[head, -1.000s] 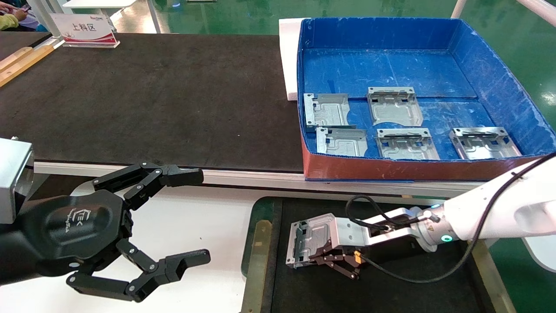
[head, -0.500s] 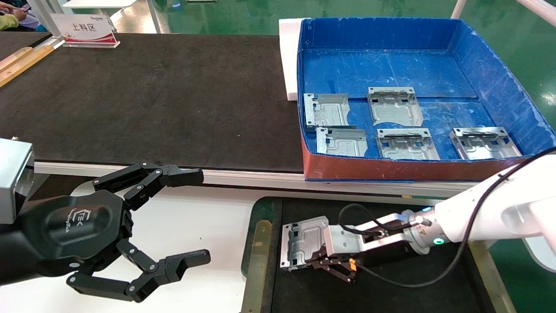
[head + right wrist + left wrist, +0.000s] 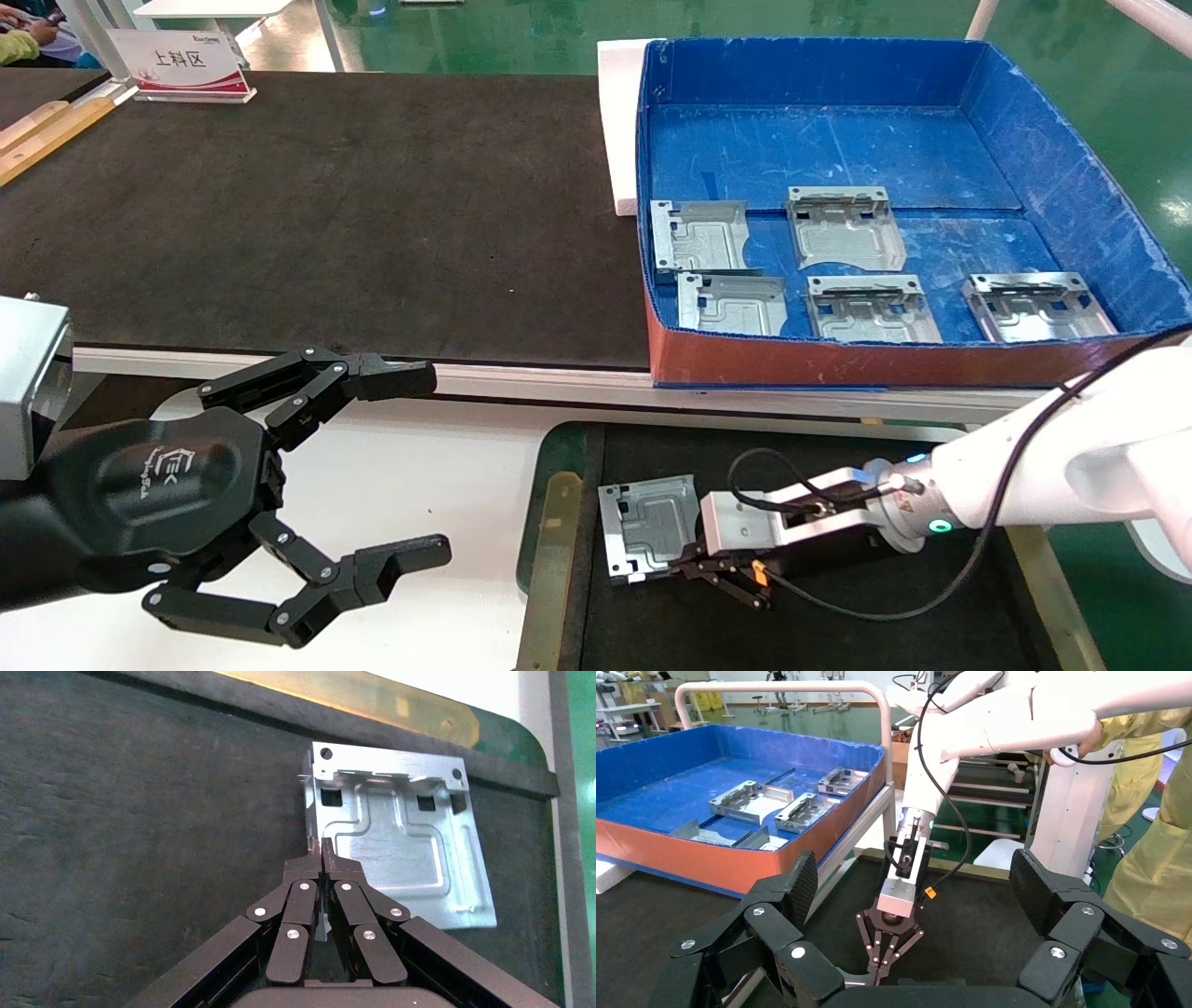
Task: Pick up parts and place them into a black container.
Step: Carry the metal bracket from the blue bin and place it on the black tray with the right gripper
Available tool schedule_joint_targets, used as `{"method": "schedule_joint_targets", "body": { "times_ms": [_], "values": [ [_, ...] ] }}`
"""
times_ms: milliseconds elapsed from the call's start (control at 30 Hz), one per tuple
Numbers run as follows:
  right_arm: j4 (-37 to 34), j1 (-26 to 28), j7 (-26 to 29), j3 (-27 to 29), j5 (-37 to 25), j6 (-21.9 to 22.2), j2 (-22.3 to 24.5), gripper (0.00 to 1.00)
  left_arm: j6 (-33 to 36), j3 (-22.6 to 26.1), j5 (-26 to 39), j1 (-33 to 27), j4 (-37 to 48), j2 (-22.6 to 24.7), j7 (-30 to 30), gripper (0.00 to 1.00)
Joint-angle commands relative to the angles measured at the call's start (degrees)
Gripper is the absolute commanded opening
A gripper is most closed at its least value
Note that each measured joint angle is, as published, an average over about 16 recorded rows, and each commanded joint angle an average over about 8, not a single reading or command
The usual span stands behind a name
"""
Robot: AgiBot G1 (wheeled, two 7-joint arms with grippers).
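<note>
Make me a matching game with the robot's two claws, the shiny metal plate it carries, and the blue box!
Things:
1. left claw
2. right claw
3. held metal plate
4. blue box

States:
A. holds five metal plates
B. wide open, holding nothing
C. low over the black tray, near its green rim
D. shut on a plate's edge

Pairs: 1-B, 2-D, 3-C, 4-A
</note>
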Motion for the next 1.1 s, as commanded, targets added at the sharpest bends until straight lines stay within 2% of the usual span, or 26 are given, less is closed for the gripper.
{"method": "schedule_joint_targets", "body": {
  "times_ms": [33, 333, 700, 1100],
  "values": [
    [-0.62, 0.2, -0.21, 0.06, 0.06, 0.26, -0.09, 0.0, 0.0, 0.0, 0.0, 0.0, 0.0, 0.0, 0.0, 1.0],
    [-2.96, 0.18, 0.73, 0.47, 0.58, 2.57, -0.51, 0.0, 0.0, 0.0, 0.0, 0.0, 0.0, 0.0, 0.0, 1.0],
    [-3.46, 0.55, 1.82, 0.65, 0.9, -0.33, -0.37, 0.0, 0.0, 0.0, 0.0, 0.0, 0.0, 0.0, 0.0, 1.0],
    [-4.11, 1.62, 3.78, 0.14, 0.16, 1.01, -0.41, 0.0, 0.0, 0.0, 0.0, 0.0, 0.0, 0.0, 0.0, 1.0]
  ]
}}
